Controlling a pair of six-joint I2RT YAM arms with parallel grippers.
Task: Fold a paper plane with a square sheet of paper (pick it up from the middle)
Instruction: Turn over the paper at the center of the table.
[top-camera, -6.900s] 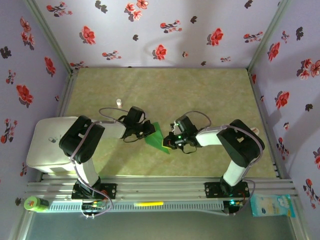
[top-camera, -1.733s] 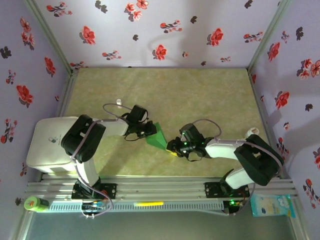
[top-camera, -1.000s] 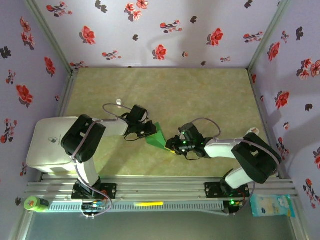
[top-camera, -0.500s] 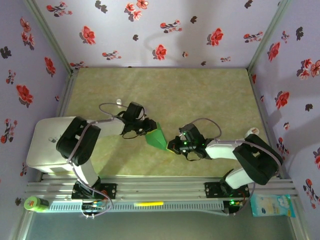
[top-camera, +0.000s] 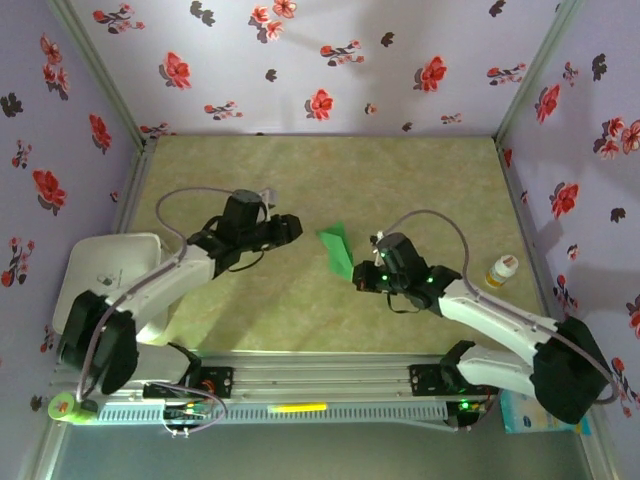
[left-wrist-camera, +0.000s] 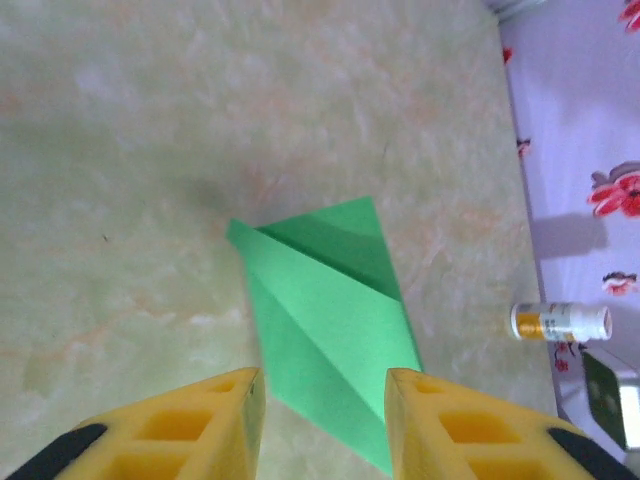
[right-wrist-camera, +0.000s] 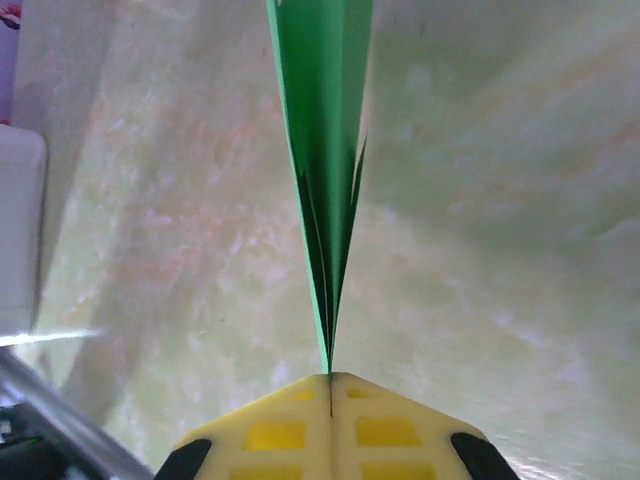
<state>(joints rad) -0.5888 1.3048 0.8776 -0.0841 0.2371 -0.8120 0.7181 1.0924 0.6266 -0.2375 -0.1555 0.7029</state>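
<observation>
Right gripper (top-camera: 362, 278) is pinched shut on the tail end of the paper plane (top-camera: 336, 248), which pokes out toward 11 o'clock over mid-table (top-camera: 420, 180). Left gripper (top-camera: 288, 228) sits near the plane's 9 o'clock, fingers spread apart, holding nothing.

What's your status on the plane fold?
Left gripper open, apart from the paper plane. Right gripper shut on one end of it. Small bottle off to the side, nothing blocking.
</observation>
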